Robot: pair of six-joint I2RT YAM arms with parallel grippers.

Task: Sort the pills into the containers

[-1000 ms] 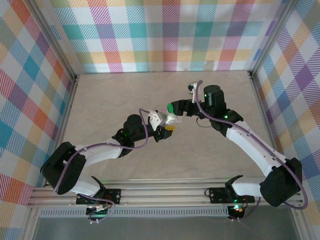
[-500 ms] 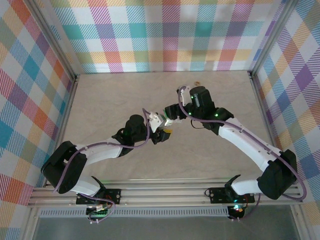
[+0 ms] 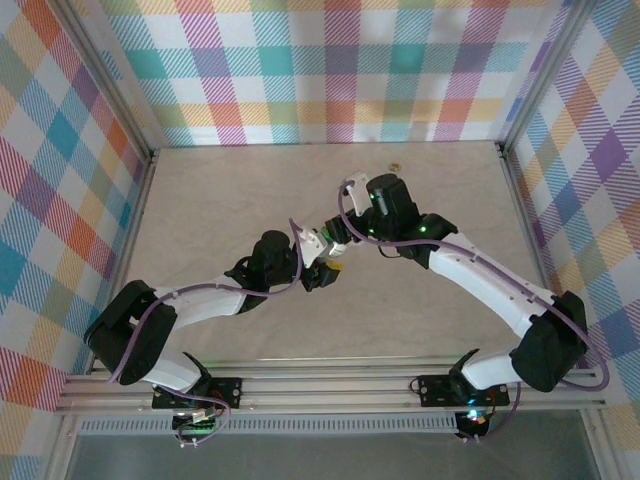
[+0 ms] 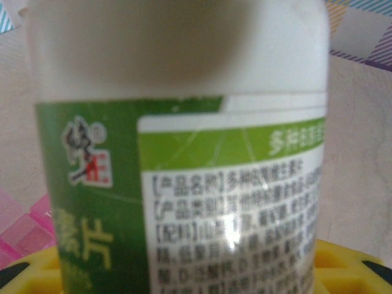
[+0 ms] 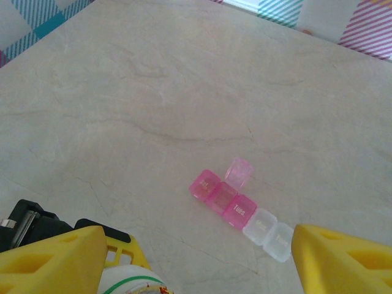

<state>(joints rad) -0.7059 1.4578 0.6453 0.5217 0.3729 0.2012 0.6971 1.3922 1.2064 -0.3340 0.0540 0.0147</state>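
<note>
While we grip the bottle (image 4: 177, 153) in our left gripper (image 3: 331, 259), our right gripper (image 5: 199, 248) stands wide open — holding nothing.

"Tues" on pill box (image 5: 239, 208), "产品名称" on bottle (image 4: 184, 122)

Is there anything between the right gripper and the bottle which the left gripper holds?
Nothing visible does. In the right wrist view the top of the bottle shows between the open jaws of the right gripper, uncovered.
</note>
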